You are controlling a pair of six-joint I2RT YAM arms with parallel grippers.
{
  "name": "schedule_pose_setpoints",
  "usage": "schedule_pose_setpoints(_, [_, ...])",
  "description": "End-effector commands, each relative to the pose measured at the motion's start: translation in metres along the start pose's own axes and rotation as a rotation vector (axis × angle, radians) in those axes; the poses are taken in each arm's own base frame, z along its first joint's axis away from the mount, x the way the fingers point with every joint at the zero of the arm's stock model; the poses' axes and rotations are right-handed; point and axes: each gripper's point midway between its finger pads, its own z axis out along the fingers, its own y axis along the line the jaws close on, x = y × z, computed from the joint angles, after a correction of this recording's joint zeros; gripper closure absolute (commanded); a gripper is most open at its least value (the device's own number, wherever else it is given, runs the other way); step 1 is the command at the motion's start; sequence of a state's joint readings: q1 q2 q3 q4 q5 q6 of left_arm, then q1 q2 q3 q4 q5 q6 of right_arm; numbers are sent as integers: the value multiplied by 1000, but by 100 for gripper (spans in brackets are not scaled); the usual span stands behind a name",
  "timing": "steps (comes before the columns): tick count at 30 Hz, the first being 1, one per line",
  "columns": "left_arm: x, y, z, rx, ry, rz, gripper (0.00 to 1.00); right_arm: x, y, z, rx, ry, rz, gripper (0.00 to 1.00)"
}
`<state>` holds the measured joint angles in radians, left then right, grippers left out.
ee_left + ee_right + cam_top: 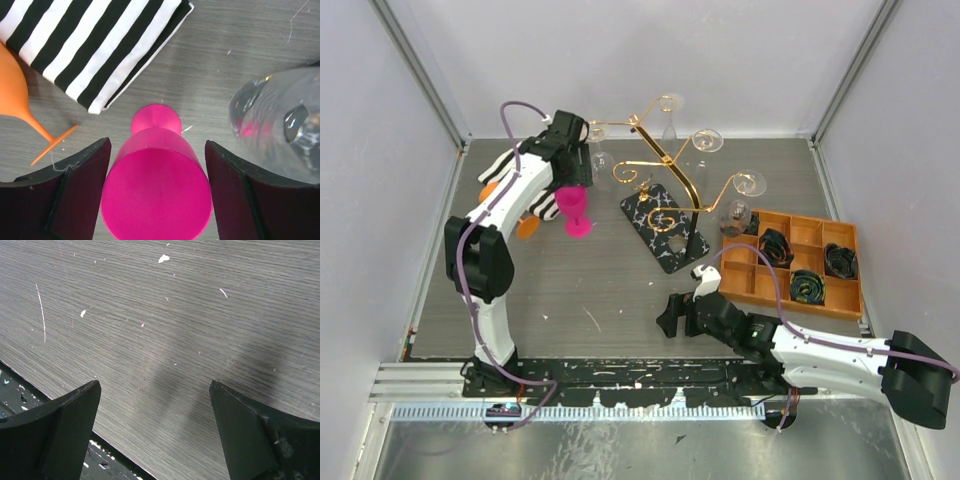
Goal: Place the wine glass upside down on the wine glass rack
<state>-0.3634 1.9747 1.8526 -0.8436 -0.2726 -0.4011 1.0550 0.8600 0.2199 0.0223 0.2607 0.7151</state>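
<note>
The left gripper (157, 144) has its two dark fingers on either side of the bowl of the opaque magenta wine glass (155, 195). Both sit very close to the bowl, but I cannot tell whether they press on it or merely flank it. The glass appears to stand upright on the grey wood-grain table (590, 285), at the far left.

In the wrist view, a transparent clear glass (280, 130) sits near at 3 o'clock. An orange stemmed glass (12, 95) lies at 9 o'clock and a folded black-and-white striped cloth (95, 45) at 11 o'clock.

From above, the tall gold wire wine glass rack (665, 225) on its marbled black base stands at 3 o'clock from the magenta glass. At 4 o'clock from the rack is the orange compartment tray (840, 300).

The right gripper (155, 405) hangs spread and empty over bare table.

To do this step well, I would:
- close evenly on the bowl;
- lift straight up, clear of the clear glass;
- invert the glass only once it is high;
- slide the foot into a curled arm that carries no glass.

By count there is one magenta glass, one orange glass that I can make out, one rack, one tray and one cloth. There are at least four clear glasses, most of them on or beside the rack.
</note>
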Motion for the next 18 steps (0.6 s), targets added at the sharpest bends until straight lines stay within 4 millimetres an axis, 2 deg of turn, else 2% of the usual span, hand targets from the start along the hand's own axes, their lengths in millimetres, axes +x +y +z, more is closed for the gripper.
schedule_pose_setpoints(1, [10, 13, -16, -26, 1, 13, 19, -9, 6, 1, -18, -43, 27, 4])
schedule_pose_setpoints(10, [34, 19, -35, -9, 9, -25, 19, -8, 6, 1, -15, -40, 24, 4])
schedule_pose_setpoints(16, [53, 15, -46, 10, 9, -28, 19, -9, 6, 1, -16, -39, 20, 4])
schedule_pose_setpoints(18, [65, 15, -49, 12, 23, -27, 19, -8, 5, 1, -11, -38, 19, 4])
